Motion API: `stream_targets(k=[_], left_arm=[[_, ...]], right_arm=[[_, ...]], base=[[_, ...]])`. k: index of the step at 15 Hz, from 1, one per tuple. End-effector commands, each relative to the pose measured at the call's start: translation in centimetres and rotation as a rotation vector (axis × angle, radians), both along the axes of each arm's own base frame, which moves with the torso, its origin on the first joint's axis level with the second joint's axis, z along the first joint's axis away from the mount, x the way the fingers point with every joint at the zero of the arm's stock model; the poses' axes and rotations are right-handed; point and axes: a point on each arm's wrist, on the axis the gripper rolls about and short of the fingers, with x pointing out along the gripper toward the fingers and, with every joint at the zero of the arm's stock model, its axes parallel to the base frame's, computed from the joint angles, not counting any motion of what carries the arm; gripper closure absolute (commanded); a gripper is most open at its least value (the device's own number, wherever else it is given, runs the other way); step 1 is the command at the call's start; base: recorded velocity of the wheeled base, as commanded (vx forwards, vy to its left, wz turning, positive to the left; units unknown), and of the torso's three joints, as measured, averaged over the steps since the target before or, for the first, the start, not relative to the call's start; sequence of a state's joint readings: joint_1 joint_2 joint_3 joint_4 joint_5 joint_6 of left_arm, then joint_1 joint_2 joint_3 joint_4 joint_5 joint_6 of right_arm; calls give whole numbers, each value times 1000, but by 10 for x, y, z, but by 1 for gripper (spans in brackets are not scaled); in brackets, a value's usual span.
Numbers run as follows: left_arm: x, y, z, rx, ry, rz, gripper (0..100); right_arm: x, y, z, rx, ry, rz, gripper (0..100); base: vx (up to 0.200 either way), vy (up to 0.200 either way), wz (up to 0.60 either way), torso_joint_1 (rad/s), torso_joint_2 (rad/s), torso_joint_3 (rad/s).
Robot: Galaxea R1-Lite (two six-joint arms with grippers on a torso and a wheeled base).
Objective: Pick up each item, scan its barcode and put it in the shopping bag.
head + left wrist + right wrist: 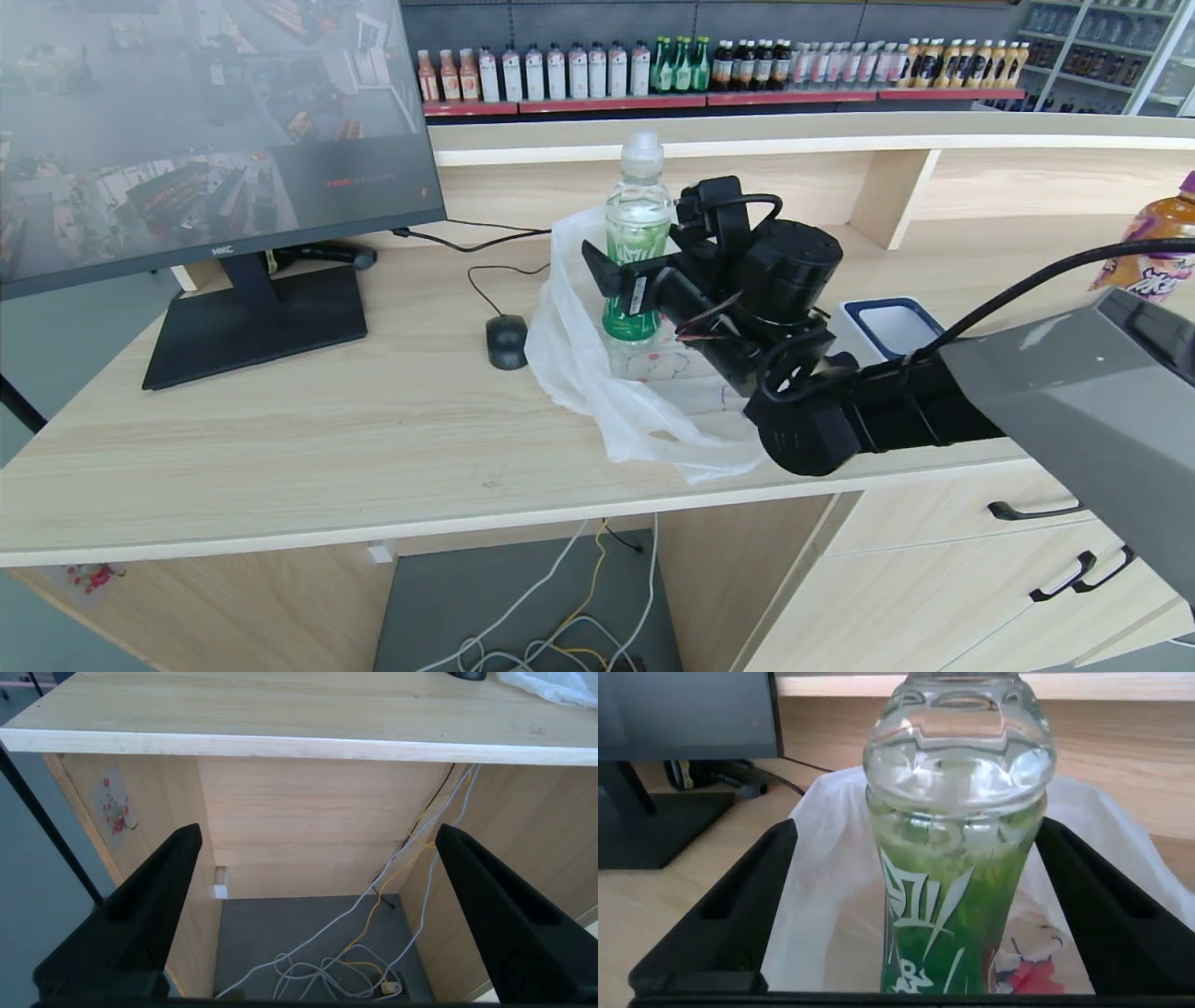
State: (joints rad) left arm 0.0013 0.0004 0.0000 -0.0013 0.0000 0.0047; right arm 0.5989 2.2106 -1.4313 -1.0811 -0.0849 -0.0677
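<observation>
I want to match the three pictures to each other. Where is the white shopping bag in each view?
Head view: shopping bag on the counter, around the base of the bottle.
Left wrist view: a bit of it, on the counter above the cables.
Right wrist view: spread behind the bottle.
Shared landmark: the light wooden counter.

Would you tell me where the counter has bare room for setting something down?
Free: the front stretch of counter between monitor base and shopping bag, ahead of the mouse. Crowded: the bag, with the bottle, the right gripper around it and the blue-rimmed box.
</observation>
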Motion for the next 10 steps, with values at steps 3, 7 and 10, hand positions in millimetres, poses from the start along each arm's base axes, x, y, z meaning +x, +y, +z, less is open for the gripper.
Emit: stream_targets(k=[3,7,10], left_arm=[[0,0,0,0,-1,0,0],[0,0,0,0,-1,0,0],[0,0,0,1,-1,2,0]], right_arm=[[-67,-45,-3,-7,-5,0,0],[-116,-66,-16,-4,-10,34,0],[-137,-68,-24,-8,-21,64,0]], base=[[0,0,0,0,0,0],[0,0,0,0,0,0],[0,0,0,0,0,0]])
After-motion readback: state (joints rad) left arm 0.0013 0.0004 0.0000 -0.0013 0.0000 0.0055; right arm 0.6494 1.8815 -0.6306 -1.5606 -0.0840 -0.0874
